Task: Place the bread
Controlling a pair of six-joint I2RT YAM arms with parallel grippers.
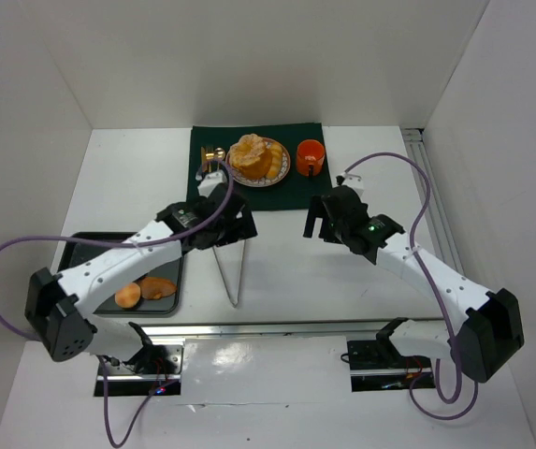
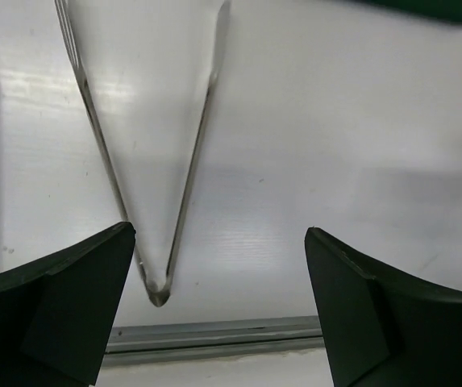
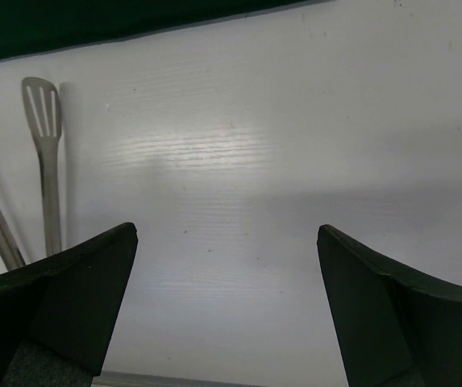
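Observation:
Golden-brown bread is piled on a patterned plate (image 1: 283, 171) at the back, with a large puffy loaf (image 1: 252, 156) on top. A small round bun (image 1: 128, 296) and a flat oval piece (image 1: 159, 288) lie in a dark tray (image 1: 90, 254) at the left. My left gripper (image 1: 233, 224) is open and empty, above metal tongs (image 1: 223, 273). In the left wrist view the gripper (image 2: 218, 234) hangs over the tongs' hinge end (image 2: 158, 290). My right gripper (image 1: 322, 220) is open and empty over bare table; its wrist view (image 3: 226, 230) shows this too.
The plate stands on a dark green mat (image 1: 300, 136) with an orange cup (image 1: 311, 156) and a small gold item (image 1: 213, 152). The tongs' slotted tip (image 3: 43, 121) shows in the right wrist view. White walls enclose the table; a metal rail (image 1: 249, 327) runs along the near edge.

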